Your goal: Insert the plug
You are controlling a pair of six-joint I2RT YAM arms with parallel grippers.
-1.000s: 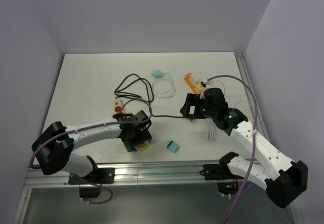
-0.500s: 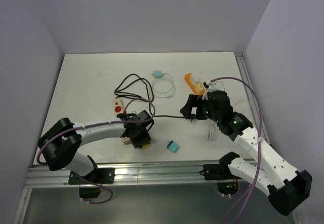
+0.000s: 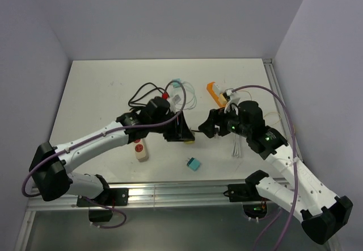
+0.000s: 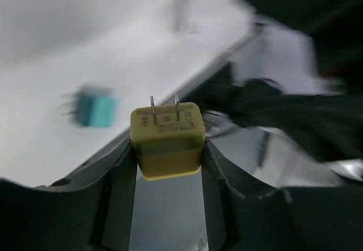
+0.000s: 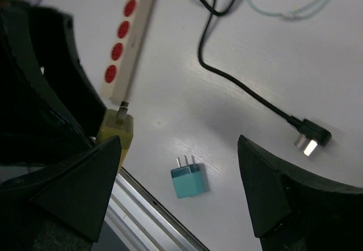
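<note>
Well, your strip [image 3: 140,149] lay toward the counter's near edge, its long axis running near to far. Just right of it, your left gripper [image 4: 168,151] clamped the yellow plug [image 4: 168,132], prongs aimed off the strip. Your right gripper [image 3: 209,129] hung open, empty and farther away.

**Plug held, prongs bare; strip flat on the table**

The plug [image 4: 168,140] is a mustard-yellow cube with two flat metal prongs. It is clamped by its sides in the left gripper [image 4: 168,149], with the prongs pointing away from the fingers and fully exposed. The strip [image 5: 129,32] is long and white with a row of red round sockets. It lies flat and diagonal. In the right wrist view, the plug [image 5: 116,130] shows just past one end of the strip.
</note>
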